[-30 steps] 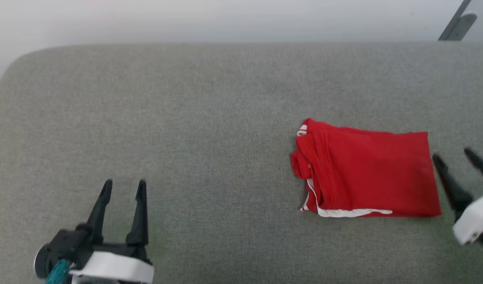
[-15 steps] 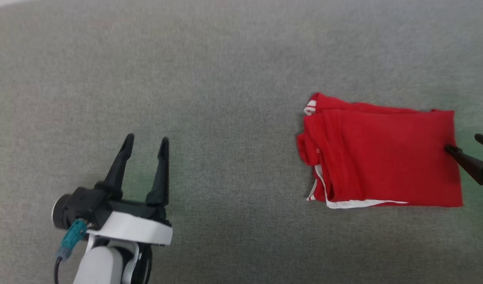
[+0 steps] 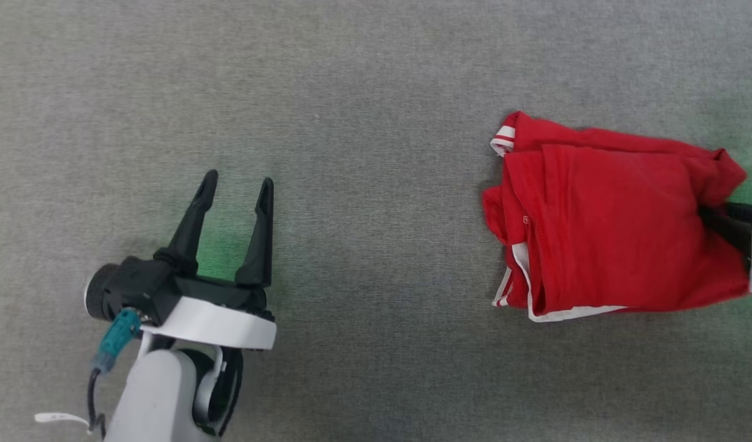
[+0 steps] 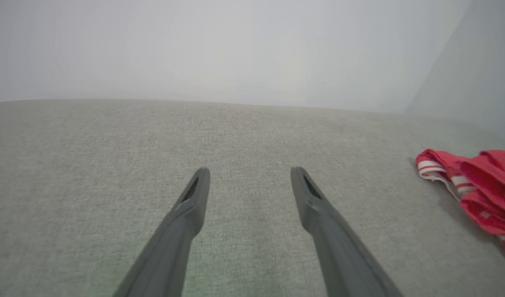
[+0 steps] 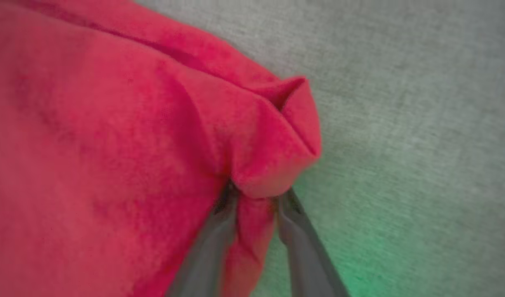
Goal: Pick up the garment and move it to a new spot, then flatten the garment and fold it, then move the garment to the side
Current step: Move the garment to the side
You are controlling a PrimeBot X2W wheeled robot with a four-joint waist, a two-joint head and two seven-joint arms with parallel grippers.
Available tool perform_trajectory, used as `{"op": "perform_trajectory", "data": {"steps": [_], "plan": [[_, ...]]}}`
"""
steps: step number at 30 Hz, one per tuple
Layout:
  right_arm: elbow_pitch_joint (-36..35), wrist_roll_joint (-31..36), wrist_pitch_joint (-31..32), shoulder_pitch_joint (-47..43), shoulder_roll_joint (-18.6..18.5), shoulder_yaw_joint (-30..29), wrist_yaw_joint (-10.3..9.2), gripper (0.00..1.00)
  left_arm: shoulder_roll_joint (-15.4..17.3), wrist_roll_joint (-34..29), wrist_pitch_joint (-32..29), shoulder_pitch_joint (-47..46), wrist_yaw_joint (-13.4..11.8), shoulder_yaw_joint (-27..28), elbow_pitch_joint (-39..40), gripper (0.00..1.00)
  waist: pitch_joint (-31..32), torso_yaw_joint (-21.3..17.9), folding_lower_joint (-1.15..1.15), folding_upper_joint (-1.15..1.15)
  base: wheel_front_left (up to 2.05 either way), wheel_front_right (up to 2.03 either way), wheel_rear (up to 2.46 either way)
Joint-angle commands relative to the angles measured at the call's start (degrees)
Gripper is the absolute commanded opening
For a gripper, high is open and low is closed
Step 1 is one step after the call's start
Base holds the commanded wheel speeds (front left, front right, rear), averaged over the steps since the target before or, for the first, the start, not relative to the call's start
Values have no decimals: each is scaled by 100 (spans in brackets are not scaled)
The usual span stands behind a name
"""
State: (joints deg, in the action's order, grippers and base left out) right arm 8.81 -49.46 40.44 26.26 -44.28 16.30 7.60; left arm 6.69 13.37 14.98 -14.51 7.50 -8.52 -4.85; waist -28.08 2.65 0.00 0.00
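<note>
The right gripper (image 5: 254, 198) is pinching the garment (image 5: 112, 144); in the right wrist view its two dark fingers (image 5: 211, 247) stand close together with a bunched fold of red cloth squeezed between them, and the fabric puckers into a small peak just above the tips; in the head view this gripper comes in from the right edge, its fingertips buried in the garment's right-hand side, where the cloth is drawn into wrinkles; the garment lies folded into a rough rectangle on the right part of the grey woven surface (image 3: 351, 123), a plain red layer on top, a white edge showing along its near side and red-and-white striped trim peeping out at both left corners

The left gripper (image 3: 239, 181) sits at the lower left of the head view, well apart from the garment; its fingers are spread wide with nothing between them, pointing away from the robot over bare grey surface; whether the tips touch the surface I cannot tell; a teal plug (image 3: 112, 344) hangs at the wrist behind the white cuff; in the left wrist view the garment's striped edge lies at the far right, and a pale wall (image 4: 236, 41) rises beyond the surface's far edge
</note>
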Motion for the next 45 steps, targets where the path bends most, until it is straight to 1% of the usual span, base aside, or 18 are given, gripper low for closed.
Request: {"op": "perform_trajectory", "data": {"steps": [1,5,8,11,17,19,21,23,25,27,30,32,37,42,45], "plan": [[237,-12,-16,-222,278,269,-29,0,42,-15,28,-125,-6,-4,6,100,-37,-90,0,0,0,0,0],[168,-74,-522,-107,353,60,-32,0,160,-54,28,-235,-6,-46,100,100,-65,-308,0,0,0,0,0],[152,-119,-856,-188,283,-166,-38,0,270,-87,27,-305,-6,-98,209,100,-109,-544,0,0,0,0,0],[122,-130,-1104,-316,122,-420,-34,0,438,-136,27,-431,-6,-149,359,100,-247,-831,0,0,0,0,0],[220,-163,-1560,-351,-106,-1103,-24,0,958,-235,27,-887,-6,-225,552,100,-719,-1401,0,0,0,0,0],[398,-39,-1749,-238,-218,-1288,-24,0,1155,-230,27,-1132,-6,-292,600,100,-903,-1550,0,0,0,0,0],[623,34,-1925,-66,-227,-1467,-20,0,1330,-222,27,-1418,-6,-416,608,100,-1064,-1636,0,0,0,0,0],[891,88,-2068,130,-267,-1597,-13,0,1511,-191,27,-1733,-6,-566,599,100,-1212,-1681,0,0,0,0,0],[1021,132,-2139,236,-320,-1630,-13,0,1573,-169,27,-1906,-6,-634,589,100,-1289,-1691,0,0,0,0,0],[1335,299,-2319,460,-444,-1671,-13,0,1691,-152,27,-2249,-6,-840,572,100,-1429,-1684,0,0,0,0,0],[1856,499,-2612,877,-499,-1759,-12,0,1829,-131,27,-2770,-6,-1172,515,100,-1638,-1647,0,0,0,0,0],[2230,629,-2800,1169,-579,-1798,-13,0,1868,-112,26,-3092,-6,-1380,488,100,-1772,-1620,0,0,0,0,0],[3163,1010,-3283,1988,-605,-1844,-13,0,1910,-66,15,-3726,-6,-1717,371,100,-2035,-1558,0,0,0,0,0],[3897,1431,-3543,2643,-486,-1650,-12,0,1936,-15,15,-4090,-9,-1862,236,100,-2147,-1529,0,0,0,0,0],[4246,1551,-3701,2916,-385,-1527,-12,0,1965,2,15,-4173,-10,-1876,205,100,-2171,-1518,0,0,0,0,0]]}}
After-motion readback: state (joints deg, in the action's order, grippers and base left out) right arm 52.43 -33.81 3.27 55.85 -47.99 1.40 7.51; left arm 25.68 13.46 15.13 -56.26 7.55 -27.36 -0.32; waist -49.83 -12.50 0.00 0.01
